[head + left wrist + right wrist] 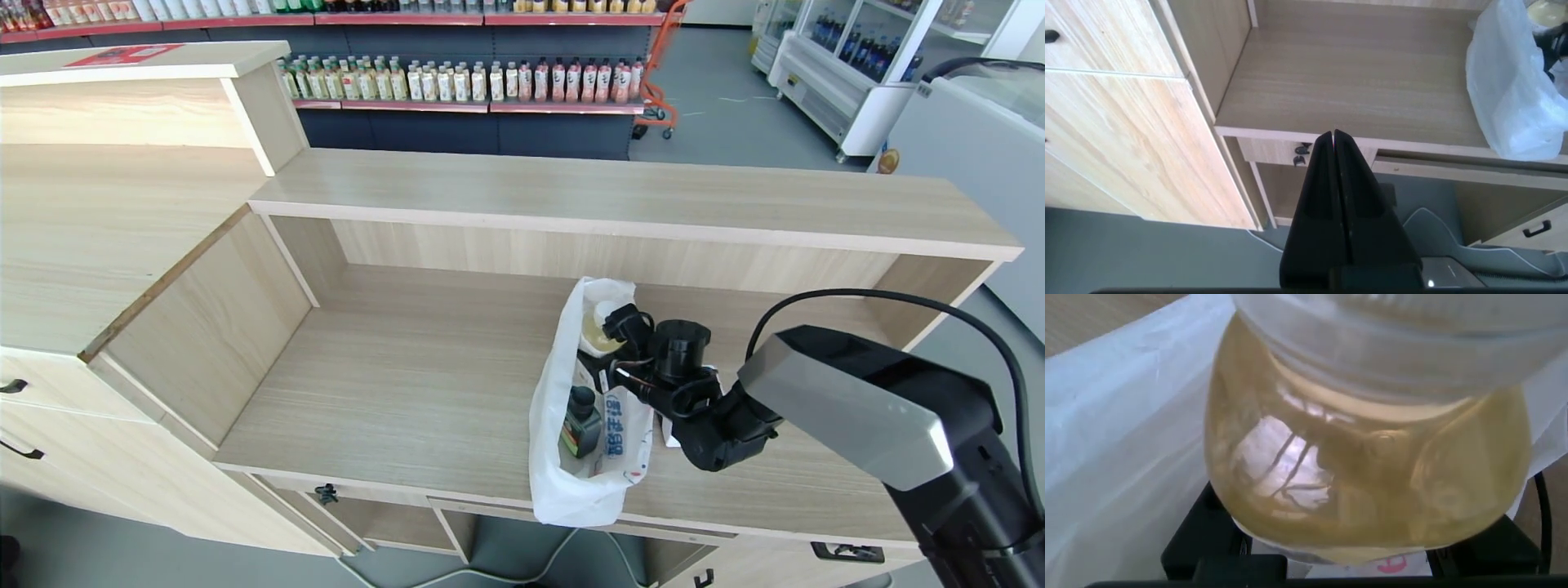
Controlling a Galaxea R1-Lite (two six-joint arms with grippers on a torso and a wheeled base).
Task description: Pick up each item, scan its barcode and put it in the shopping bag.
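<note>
A white plastic shopping bag [571, 482] lies open on the low counter, right of centre; its side also shows in the left wrist view [1515, 90]. Inside it stand a dark green bottle [581, 425] and a white pack with blue print [617, 437]. My right gripper [627, 325] is at the far end of the bag's mouth, shut on a clear bottle of pale yellow drink [598, 331]. That yellow bottle [1372, 449] sits very close against the white bag film [1118, 433]. My left gripper [1333, 140] is shut and holds nothing, off the counter's front edge, left of the bag.
A raised wooden shelf [620, 200] runs along the back of the counter [392, 384], and a slanted side panel [212, 327] closes its left end. Drawers [1110, 122] sit below to the left. Drink shelves [457, 82] and freezers [849, 73] stand farther back.
</note>
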